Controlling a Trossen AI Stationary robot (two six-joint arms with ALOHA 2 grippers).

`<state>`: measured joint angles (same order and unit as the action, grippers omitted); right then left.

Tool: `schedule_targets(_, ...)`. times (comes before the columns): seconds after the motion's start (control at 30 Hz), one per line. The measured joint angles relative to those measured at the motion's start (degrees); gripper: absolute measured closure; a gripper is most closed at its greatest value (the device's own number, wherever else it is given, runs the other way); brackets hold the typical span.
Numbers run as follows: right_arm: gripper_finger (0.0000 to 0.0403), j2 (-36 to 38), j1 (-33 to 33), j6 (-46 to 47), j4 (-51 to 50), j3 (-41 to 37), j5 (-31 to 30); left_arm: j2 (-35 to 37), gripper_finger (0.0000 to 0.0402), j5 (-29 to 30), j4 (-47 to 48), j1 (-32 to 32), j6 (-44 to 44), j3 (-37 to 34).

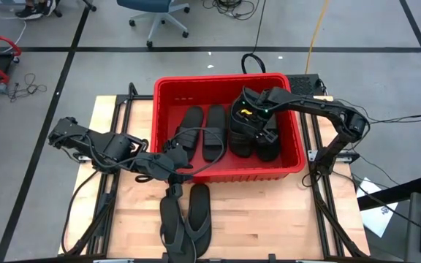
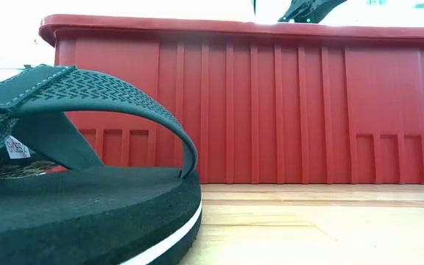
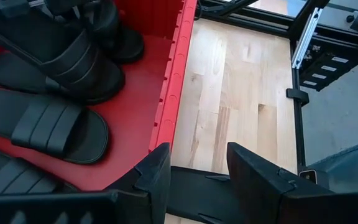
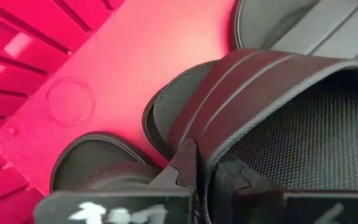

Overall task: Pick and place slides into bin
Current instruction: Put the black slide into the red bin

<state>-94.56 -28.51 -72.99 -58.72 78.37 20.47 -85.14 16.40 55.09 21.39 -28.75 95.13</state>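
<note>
While the red bin (image 1: 168, 95) sat in the upper middle of the overhead frame, four ribbed-strap slides lay inside it: two flat ones (image 1: 202, 131) side by side at centre and two more (image 1: 254, 131) piled toward the right wall. Two thong sandals (image 1: 185, 219) rested on the wooden table (image 1: 283, 219) at lower centre, just below the bin's near wall, making six sandals counted from above. The right gripper (image 1: 251, 113) reached into the bin's right half from the frame's right; only its wrist camera showed the dark fingers (image 4: 185, 165) pressed together, pinching the ribbed strap of the piled slide (image 4: 272, 81) over the red floor. The left gripper (image 1: 168, 166) hung at the bin's near rim, lower left of centre; its wrist view showed the fingers (image 3: 157, 171) partly open with nothing between them, one thong sandal (image 3: 197, 190) lying beneath and three of the binned slides at the left. The table-level camera alone gave the bin's ribbed outer wall (image 2: 271, 110) and one thong sandal (image 2: 79, 199) huge at lower left, but none of the bin's contents.
</note>
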Motion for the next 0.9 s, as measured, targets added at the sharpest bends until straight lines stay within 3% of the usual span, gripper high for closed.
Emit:
schedule_targets(0.5,0.0391,0.02,0.02,0.25,0.25,0.00,-3.83,0.00,0.0247,-0.02,-0.02,0.00,0.09,0.00)
schedule_targets(0.9,0.0330,0.02,-0.04,5.04,3.35,0.00,-4.59,0.00,0.0247,0.00,-0.02,0.00,2.89,0.00)
